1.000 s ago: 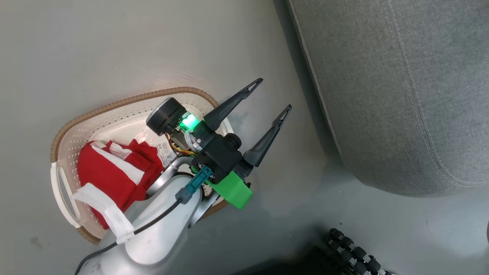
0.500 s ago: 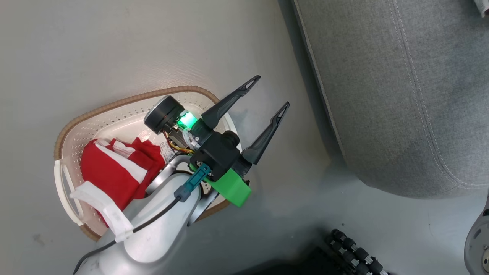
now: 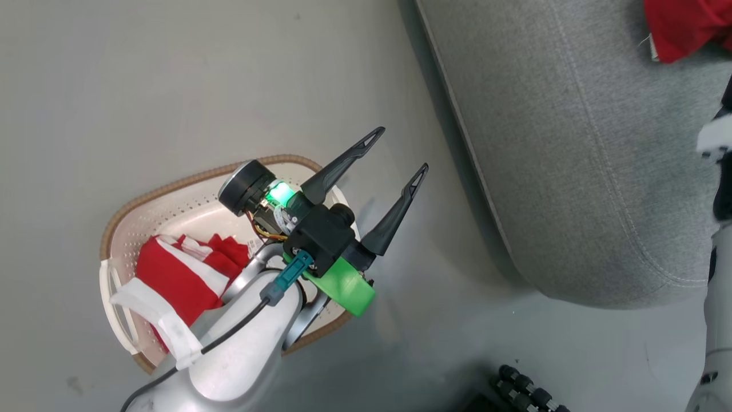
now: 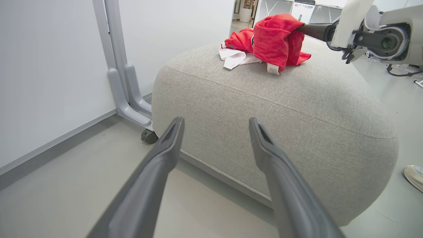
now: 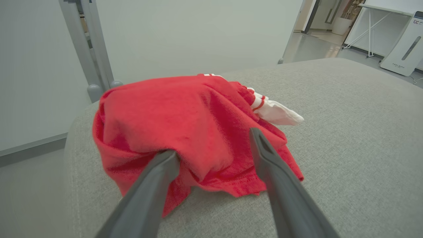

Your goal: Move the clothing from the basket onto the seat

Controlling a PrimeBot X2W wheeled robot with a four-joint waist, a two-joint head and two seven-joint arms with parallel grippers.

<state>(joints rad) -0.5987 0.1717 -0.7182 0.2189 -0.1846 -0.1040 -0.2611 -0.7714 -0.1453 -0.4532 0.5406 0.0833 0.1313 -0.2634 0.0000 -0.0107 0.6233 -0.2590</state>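
Observation:
The white basket (image 3: 189, 183) with a brown rim sits on the floor at the lower left and holds red-and-white clothing (image 3: 183, 274). My left gripper (image 3: 402, 149) hangs open over the basket's right end, empty, its fingers pointing at the grey seat (image 3: 572, 143). More red clothing (image 3: 680, 23) lies on the seat's top (image 4: 281, 109). My right gripper (image 5: 213, 142) stands open at that heap (image 5: 185, 122). Fabric bulges between its fingers and drapes over the left fingertip. In the left wrist view my left gripper (image 4: 216, 120) faces the seat's side.
A grey partition foot with a castor (image 4: 127, 96) stands behind the seat's left corner. A black ridged part (image 3: 526, 389) lies on the floor at the bottom. A pale shoe (image 4: 414, 175) shows by the seat's right side. My right arm (image 3: 717, 274) runs along the right edge.
The head view has shifted. A red garment now lies on the seat at the top right, and my right arm has come in at the right edge. The left gripper stays open.

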